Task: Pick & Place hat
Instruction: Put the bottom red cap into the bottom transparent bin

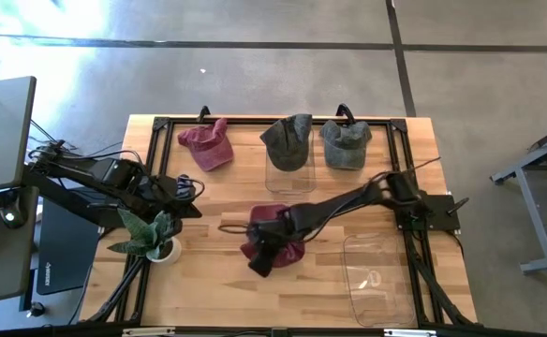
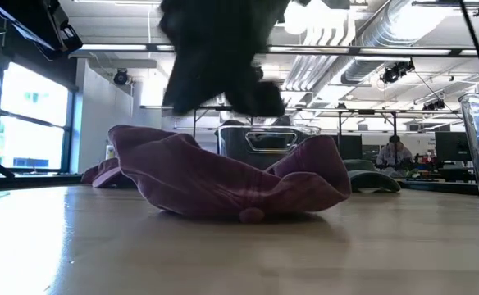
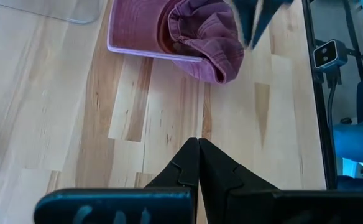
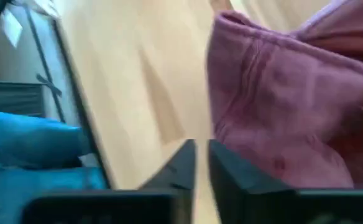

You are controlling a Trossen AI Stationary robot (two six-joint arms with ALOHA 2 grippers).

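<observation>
Right pincer [image 1: 262, 259] hangs over the near edge of the maroon hat [image 1: 275, 236] at mid-worktop; in the right wrist view its fingers [image 4: 180, 163] stand almost together with only a slit between them, beside the cloth rather than on it, so nothing is held. The hat lies crumpled and upside down on the wooden worktop [image 1: 208, 281], its folds rising at both ends in the low view, with the dark arm just above it. Left pincer [image 3: 198, 163] waits closed and empty at the left of the worktop, close to a small potted plant [image 1: 152, 236], its camera looking across bare wood toward the same hat.

Three other hats sit along the far rail: a second maroon hat [image 1: 207, 143], a dark grey hat [image 1: 288, 140] in a clear plastic bin, and a lighter grey hat [image 1: 345, 143]. A clear plastic bin [image 1: 376, 276] lies at the near right.

Judgement of the step: a grasp on the central hat appears still to be made. To do it well, the fingers should spread before descending, straddle one raised fold or the brim edge, and close on a single thick layer, since soft cloth slips from a shallow pinch. Lifting straight up before any sideways travel would keep the hat from dragging across the wood.
</observation>
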